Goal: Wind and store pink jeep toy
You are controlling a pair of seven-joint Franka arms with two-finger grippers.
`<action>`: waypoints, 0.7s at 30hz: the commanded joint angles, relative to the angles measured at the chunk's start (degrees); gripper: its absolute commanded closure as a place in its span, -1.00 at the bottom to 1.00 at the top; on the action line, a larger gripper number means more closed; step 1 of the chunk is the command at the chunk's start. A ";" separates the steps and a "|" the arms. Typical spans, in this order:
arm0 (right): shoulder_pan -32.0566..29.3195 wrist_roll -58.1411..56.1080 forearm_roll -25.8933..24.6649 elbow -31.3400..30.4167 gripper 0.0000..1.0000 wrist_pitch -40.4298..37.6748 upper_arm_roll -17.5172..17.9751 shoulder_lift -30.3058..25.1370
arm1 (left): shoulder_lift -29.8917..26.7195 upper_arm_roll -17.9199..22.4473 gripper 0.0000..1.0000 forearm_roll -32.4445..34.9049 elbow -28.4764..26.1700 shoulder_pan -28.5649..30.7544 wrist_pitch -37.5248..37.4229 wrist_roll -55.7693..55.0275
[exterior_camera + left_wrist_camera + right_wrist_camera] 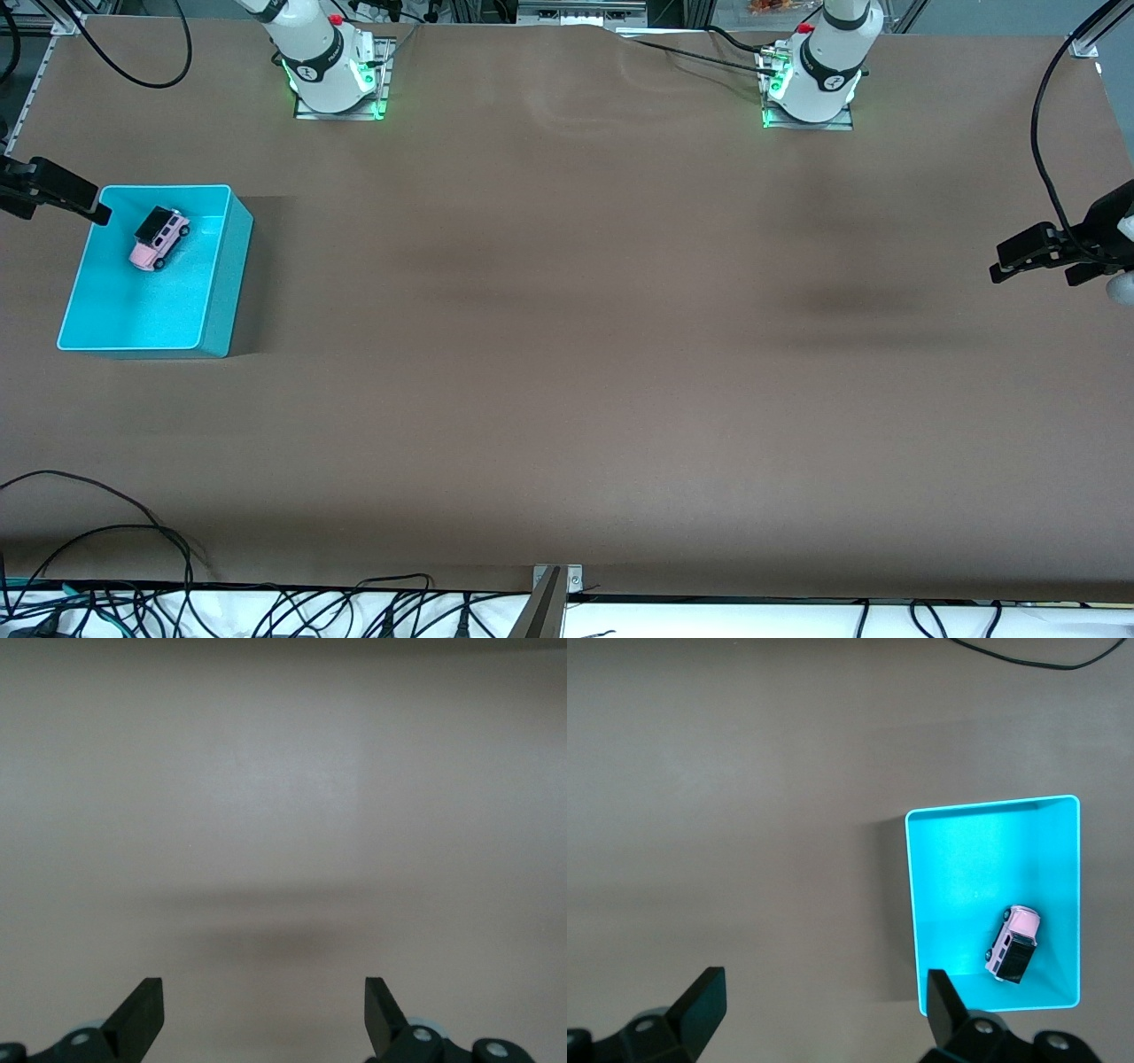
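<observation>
The pink jeep toy lies inside the teal bin, in the part of the bin farther from the front camera. It rests on its wheels and nothing touches it. The right wrist view shows the jeep in the bin too. My right gripper is open and empty, up over the table just outside the bin's corner at the right arm's end of the table; it also shows in the right wrist view. My left gripper is open and empty over bare table at the left arm's end, seen in its wrist view.
The brown table mat spreads between the bin and the left gripper. Cables lie along the table edge nearest the front camera, beside a metal bracket. A black cable hangs near the left gripper.
</observation>
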 commanded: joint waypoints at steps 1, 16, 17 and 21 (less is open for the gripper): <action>0.07 -0.85 -0.65 1.31 -1.00 -1.27 -0.19 0.04 | -0.38 -0.15 -1.00 0.54 -0.12 0.15 -0.65 0.76; 0.07 -0.24 -0.47 1.31 -1.00 -1.36 -0.36 -0.05 | -0.38 -0.15 -1.00 0.45 -0.12 0.15 -0.65 0.58; 0.07 -0.32 -0.65 1.31 -1.00 -1.36 -0.36 -0.05 | -0.38 -0.15 -1.00 0.45 -0.03 0.15 -0.65 0.58; 0.07 -0.59 -0.65 1.31 -1.00 -1.27 -0.19 -0.05 | -0.38 -0.15 -1.00 0.45 -0.12 0.15 -0.74 0.58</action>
